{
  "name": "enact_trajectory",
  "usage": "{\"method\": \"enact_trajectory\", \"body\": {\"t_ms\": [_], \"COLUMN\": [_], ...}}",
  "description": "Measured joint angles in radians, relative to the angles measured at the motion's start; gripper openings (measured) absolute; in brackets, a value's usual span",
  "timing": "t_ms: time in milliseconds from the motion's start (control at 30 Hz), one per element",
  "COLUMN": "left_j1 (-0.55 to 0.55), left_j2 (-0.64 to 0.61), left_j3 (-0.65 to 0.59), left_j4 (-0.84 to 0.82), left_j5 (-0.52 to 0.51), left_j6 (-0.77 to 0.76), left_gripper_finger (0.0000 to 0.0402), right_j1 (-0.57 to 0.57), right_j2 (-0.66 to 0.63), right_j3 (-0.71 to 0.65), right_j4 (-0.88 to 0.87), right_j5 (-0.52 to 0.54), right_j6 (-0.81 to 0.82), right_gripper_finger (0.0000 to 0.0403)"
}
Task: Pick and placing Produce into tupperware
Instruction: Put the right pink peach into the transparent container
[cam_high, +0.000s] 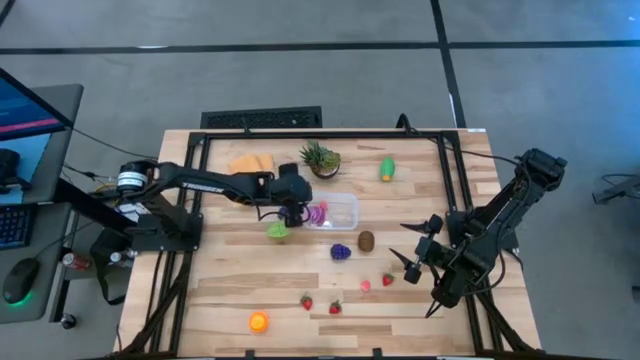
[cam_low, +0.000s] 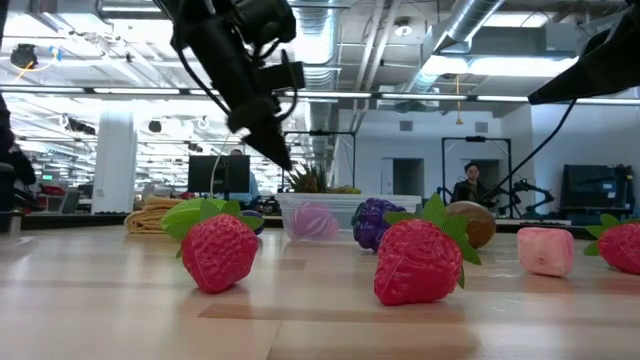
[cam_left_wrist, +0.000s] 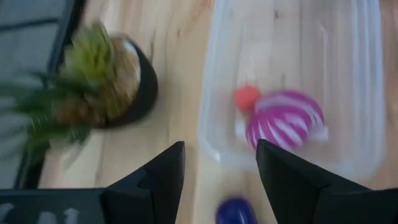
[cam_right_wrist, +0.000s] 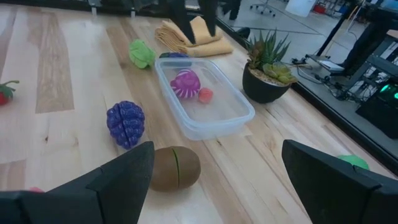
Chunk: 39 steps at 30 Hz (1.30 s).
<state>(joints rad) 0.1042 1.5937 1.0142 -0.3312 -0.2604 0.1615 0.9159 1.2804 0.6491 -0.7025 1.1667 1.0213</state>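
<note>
Left gripper (cam_high: 293, 212): we see it poised over the near-left end of the tupperware (cam_high: 345, 212); its two dark fingers (cam_left_wrist: 158, 177) stand a little apart with nothing between them.
Tupperware: just beyond and right of the left fingertips; in it we find a purple-and-white striped piece (cam_left_wrist: 285, 119) and a small red-orange piece (cam_left_wrist: 246, 97), touching one another.
Green piece (cam_high: 278, 230): on the table just beside the left gripper, on its near side; a dark blue piece (cam_left_wrist: 235, 211) shows right under the fingertips in the left wrist view.
Potted plant (cam_high: 320, 158): just behind the left gripper, beside the folded cloth (cam_high: 252, 163).
Between the grippers: we see a purple grape cluster (cam_high: 341, 252) and a brown piece (cam_high: 366, 240) near the tupperware; a green one (cam_high: 387, 168) lies far back.
Near edge: an orange piece (cam_high: 259, 321) and red strawberries (cam_high: 335, 307), one strawberry close to the right gripper.
Right gripper (cam_high: 419, 247): at the table's right side, well apart from the tupperware; its fingers (cam_right_wrist: 118, 171) spread wide and hold nothing; the brown piece lies nearest them.
</note>
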Motion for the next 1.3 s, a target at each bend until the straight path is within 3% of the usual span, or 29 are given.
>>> {"method": "enact_trajectory", "body": {"t_ms": [233, 733, 1067, 1300], "left_j1": [-0.049, -0.139, -0.214, -0.302], "left_j2": [-0.017, -0.029, -0.143, -0.281], "left_j3": [-0.01, -0.042, -0.065, -0.187], "left_j4": [-0.206, -0.239, -0.301, -0.264], "left_j5": [0.016, 0.001, -0.018, -0.103], "left_j6": [-0.119, -0.17, -0.261, -0.375], "left_gripper_finger": [0.019, 0.019, 0.019, 0.019], "right_j1": [0.0, -0.003, -0.002, -0.001], "right_j2": [0.0, 0.0, 0.0, 0.0], "right_j3": [0.0, -0.065, -0.065, -0.065], "right_j4": [0.0, 0.028, 0.03, 0.03], "right_j5": [-0.008, -0.015, -0.015, -0.018], "right_j6": [0.0, 0.053, 0.053, 0.052], "right_gripper_finger": [0.0345, 0.0345, 0.0345, 0.0345]}}
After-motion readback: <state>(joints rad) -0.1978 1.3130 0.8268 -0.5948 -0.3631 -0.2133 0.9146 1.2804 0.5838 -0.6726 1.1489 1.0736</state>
